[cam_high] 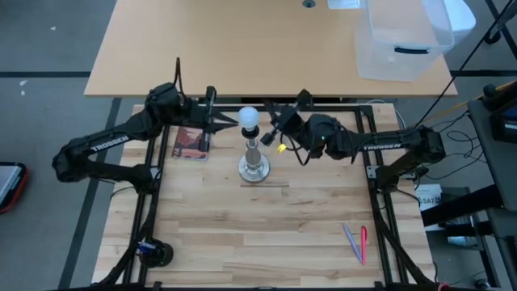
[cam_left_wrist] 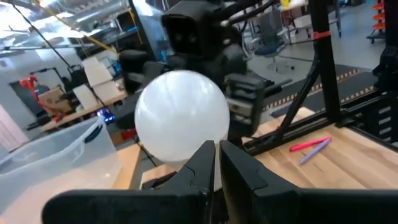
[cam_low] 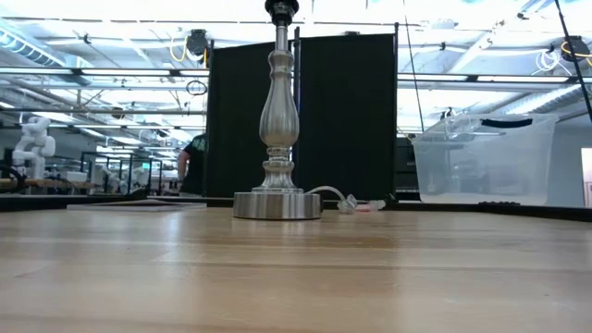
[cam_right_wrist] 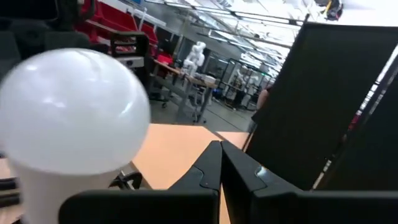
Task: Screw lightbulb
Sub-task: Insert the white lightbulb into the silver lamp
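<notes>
- Table [cam_high: 226,242]: light wood planks, framed by black rails.
- Lamp stand [cam_low: 277,139]: silver, turned metal, round base; upright at the table's centre; a white cord [cam_low: 331,194] trails behind it.
- Pens [cam_high: 356,242]: one pink, one lilac, lying side by side near the front right corner.
- Reddish card [cam_high: 190,143]: flat on the table, left of the stand.
- Clear plastic bin [cam_high: 401,36]: on the tan desk [cam_high: 226,48] beyond.
- Black partition panels [cam_low: 347,116]: in the room behind.
</notes>
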